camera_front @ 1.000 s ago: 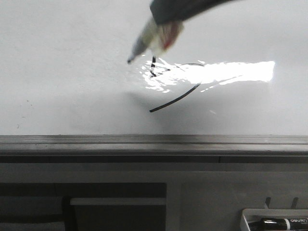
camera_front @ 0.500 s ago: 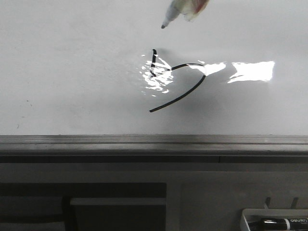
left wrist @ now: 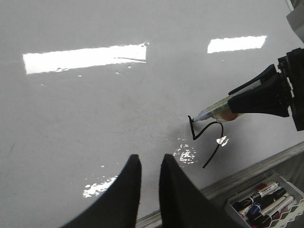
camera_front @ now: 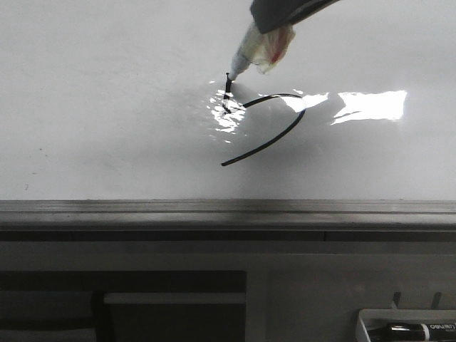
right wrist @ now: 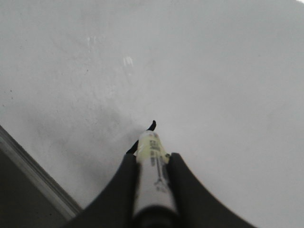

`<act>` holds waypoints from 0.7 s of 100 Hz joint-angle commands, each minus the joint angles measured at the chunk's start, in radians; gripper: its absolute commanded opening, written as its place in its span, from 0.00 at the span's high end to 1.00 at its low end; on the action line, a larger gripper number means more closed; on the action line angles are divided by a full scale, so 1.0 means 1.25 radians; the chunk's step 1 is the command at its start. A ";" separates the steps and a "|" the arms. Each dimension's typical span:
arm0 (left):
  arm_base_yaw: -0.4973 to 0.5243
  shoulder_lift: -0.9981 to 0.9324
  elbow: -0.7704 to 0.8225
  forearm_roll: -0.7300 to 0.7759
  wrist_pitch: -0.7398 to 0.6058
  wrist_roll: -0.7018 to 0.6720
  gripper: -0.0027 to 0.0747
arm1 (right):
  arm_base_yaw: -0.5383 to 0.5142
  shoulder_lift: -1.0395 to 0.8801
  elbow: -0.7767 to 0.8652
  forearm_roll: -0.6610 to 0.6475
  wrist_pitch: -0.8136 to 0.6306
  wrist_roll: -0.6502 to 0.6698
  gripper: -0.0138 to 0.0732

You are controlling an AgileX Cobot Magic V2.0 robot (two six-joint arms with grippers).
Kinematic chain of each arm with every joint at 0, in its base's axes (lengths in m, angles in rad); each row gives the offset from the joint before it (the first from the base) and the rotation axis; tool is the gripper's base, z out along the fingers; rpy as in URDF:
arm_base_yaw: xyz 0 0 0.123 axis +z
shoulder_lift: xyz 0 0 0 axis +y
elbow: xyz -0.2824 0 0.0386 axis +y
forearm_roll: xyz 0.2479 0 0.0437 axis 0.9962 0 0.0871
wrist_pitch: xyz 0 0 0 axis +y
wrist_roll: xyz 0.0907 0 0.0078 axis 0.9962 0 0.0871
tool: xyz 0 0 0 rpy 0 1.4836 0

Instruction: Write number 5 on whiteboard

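The whiteboard (camera_front: 107, 85) is a glossy white board with glare patches. On it are thin black lines of the number 5 (camera_front: 285, 121): a short stem and a wide open curve. No top bar shows. My right gripper (camera_front: 274, 21) is shut on a white marker (camera_front: 249, 50), whose tip touches the top of the stem. In the right wrist view the marker (right wrist: 152, 175) sits between the fingers (right wrist: 127, 183). My left gripper (left wrist: 149, 164) hovers over the board left of the lines, jaws nearly together with nothing between them. The lines (left wrist: 209, 137) and the marker (left wrist: 216, 109) also show there.
A grey metal rail (camera_front: 228, 210) runs along the board's near edge. A white tray (left wrist: 285, 180) holding spare markers (left wrist: 259, 194) sits below the rail at the right, and shows in the front view (camera_front: 370, 317). Dark panels lie below the rail at the left.
The marker rose up and away from the board, then came back down. Its tip now rests on the top of the stem. The drawn lines look the same.
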 commanded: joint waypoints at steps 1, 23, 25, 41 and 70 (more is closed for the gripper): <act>0.003 0.009 -0.021 -0.019 -0.061 -0.007 0.87 | -0.007 -0.007 -0.025 -0.019 -0.041 -0.001 0.89; 0.003 0.009 -0.021 -0.019 -0.061 -0.007 0.87 | -0.018 0.000 -0.025 -0.019 -0.030 0.000 0.89; 0.003 0.009 -0.021 -0.019 -0.061 -0.007 0.87 | -0.023 0.000 -0.025 -0.019 -0.026 0.000 0.89; 0.003 0.009 -0.021 -0.019 -0.061 -0.007 0.87 | -0.056 0.000 -0.025 -0.019 0.019 0.018 0.89; 0.003 0.009 -0.021 -0.019 -0.061 -0.007 0.87 | -0.062 0.000 -0.025 -0.019 0.147 0.028 0.89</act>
